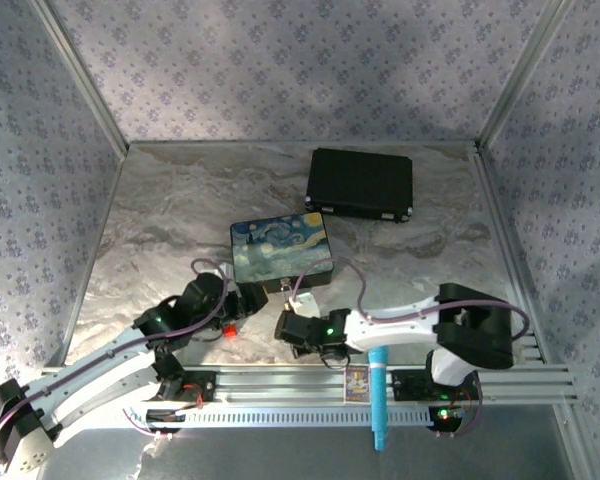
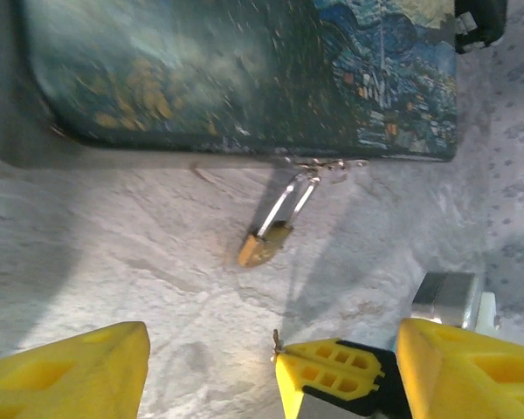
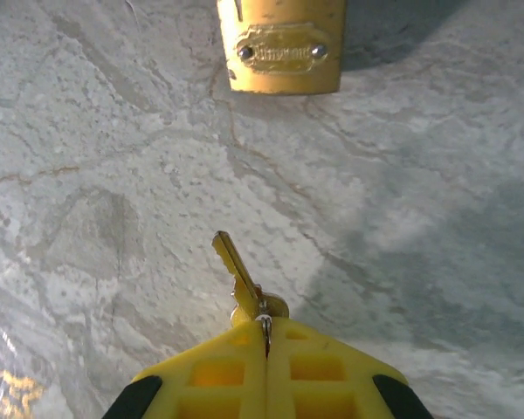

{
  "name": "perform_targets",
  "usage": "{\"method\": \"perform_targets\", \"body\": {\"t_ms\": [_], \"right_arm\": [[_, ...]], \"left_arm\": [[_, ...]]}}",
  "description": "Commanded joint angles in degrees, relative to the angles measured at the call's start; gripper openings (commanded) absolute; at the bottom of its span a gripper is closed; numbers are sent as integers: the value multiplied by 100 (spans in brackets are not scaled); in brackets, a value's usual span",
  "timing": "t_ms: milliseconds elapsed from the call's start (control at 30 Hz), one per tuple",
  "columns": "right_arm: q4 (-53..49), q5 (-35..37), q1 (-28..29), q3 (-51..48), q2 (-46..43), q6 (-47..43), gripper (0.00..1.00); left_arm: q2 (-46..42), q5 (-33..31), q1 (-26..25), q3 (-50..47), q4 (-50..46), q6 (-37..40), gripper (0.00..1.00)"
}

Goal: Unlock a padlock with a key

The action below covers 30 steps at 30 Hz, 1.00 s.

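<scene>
Your right hand pinches the key; your left hand is spread wide.
The padlock lies on the tabletop straight ahead of the key tip, apart from it, its shackle hooked to the box latch.

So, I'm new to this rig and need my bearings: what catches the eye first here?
The small key pinched in the right end effector, blade aimed at the brass padlock just ahead. That padlock lies on the marbled table, its shackle hooked to the front of the Starry Night painted box.
</scene>
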Motion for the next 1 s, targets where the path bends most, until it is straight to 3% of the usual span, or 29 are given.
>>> {"method": "perform_targets", "body": {"t_ms": [0,167,333,500,700,967], "right_arm": [[671,-426,-213,-233,-629,-907,0],[1120,-1235,-497,-586,-1366,-1905,0],[1065,-1746,-850,-563,-1734,-2167,0],[1248,-1851,-958,-454,-1819,-2212,0],[1351,-1762,-990,-382,-1799,-2240,0],[1434,-1789,-1103,-342,-1843,-2220,0]], "left_arm": [[17,-170,-289,-105,1009,-533,70],[91,-229,-419,54,980,-485,67],[257,-182,-629,250,1158,-195,65],[511,-129,-767,392,1224,-189,63],[614,-111,-781,434,1164,-286,42],[689,-73,-789,460,975,-298,34]]}}
